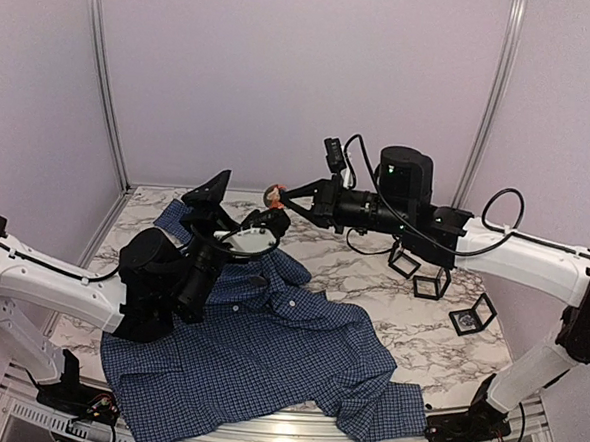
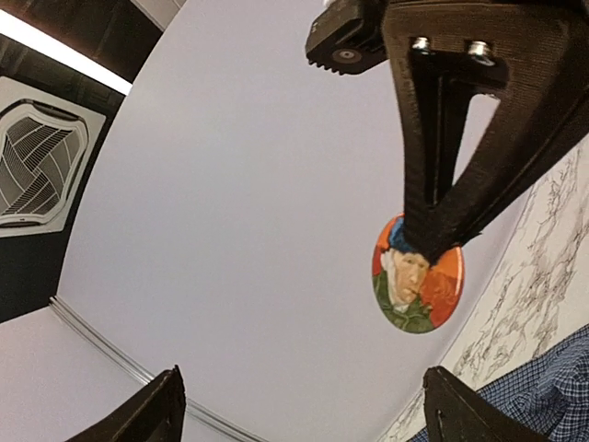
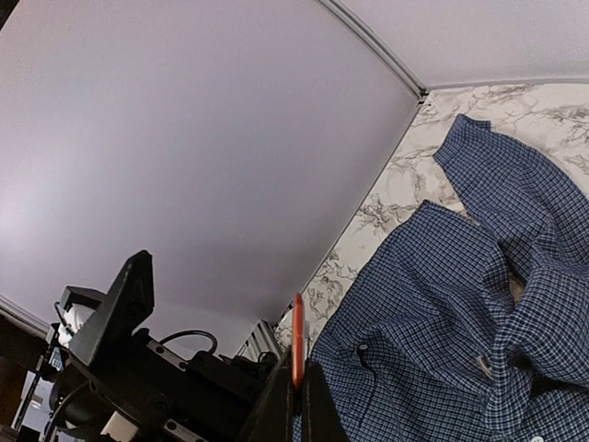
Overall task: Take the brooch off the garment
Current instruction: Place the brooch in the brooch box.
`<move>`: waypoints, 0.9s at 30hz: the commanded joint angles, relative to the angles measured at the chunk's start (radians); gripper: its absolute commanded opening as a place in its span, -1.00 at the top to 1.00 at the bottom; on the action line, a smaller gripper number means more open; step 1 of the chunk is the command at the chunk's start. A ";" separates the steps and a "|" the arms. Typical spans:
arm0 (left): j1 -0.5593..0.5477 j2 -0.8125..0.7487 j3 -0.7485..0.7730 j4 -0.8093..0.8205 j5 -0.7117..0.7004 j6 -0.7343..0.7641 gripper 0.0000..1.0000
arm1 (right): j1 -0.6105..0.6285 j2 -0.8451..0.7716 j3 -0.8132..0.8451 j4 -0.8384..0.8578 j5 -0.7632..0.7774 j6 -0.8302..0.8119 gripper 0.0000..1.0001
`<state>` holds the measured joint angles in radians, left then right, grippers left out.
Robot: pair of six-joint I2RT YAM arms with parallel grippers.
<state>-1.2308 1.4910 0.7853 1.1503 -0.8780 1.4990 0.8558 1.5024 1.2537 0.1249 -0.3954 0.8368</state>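
Note:
The brooch [image 1: 274, 193] is a small round orange pin with a painted portrait. It hangs in the air above the garment's collar, and my right gripper [image 1: 282, 197] is shut on its edge. In the left wrist view the brooch [image 2: 419, 276] faces the camera, with the black fingertips [image 2: 440, 216] pinching its top. In the right wrist view the brooch [image 3: 297, 336] shows edge-on between the closed jaws. My left gripper [image 1: 241, 206] stands open just beside and below the brooch, with nothing between its fingers [image 2: 155, 410]. The garment [image 1: 267, 355], a dark blue checked shirt, lies spread on the marble table.
Three small black frames [image 1: 405, 260], [image 1: 432, 283], [image 1: 473, 314] stand on the marble table [image 1: 362, 275] to the right of the shirt, under the right arm. Pale walls close the back and sides. The shirt's hem hangs to the table's near edge [image 1: 282, 436].

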 commanded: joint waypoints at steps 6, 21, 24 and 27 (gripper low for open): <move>-0.012 -0.207 0.111 -0.528 -0.046 -0.627 -0.98 | -0.058 -0.102 -0.107 0.022 0.105 -0.046 1.00; 0.126 -0.367 0.148 -1.004 0.264 -1.259 -0.98 | -0.168 -0.285 -0.317 -0.115 0.277 -0.060 1.00; 0.180 -0.394 0.152 -1.061 0.353 -1.325 -0.98 | -0.206 -0.339 -0.367 -0.186 0.310 -0.041 1.00; 0.221 -0.413 0.150 -1.090 0.412 -1.368 -0.98 | -0.259 -0.396 -0.434 -0.227 0.328 -0.016 1.00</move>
<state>-1.0515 1.1149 0.9077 0.1627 -0.5964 0.2573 0.6556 1.1736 0.8757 -0.0025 -0.1253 0.7906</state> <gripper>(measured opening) 0.989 0.009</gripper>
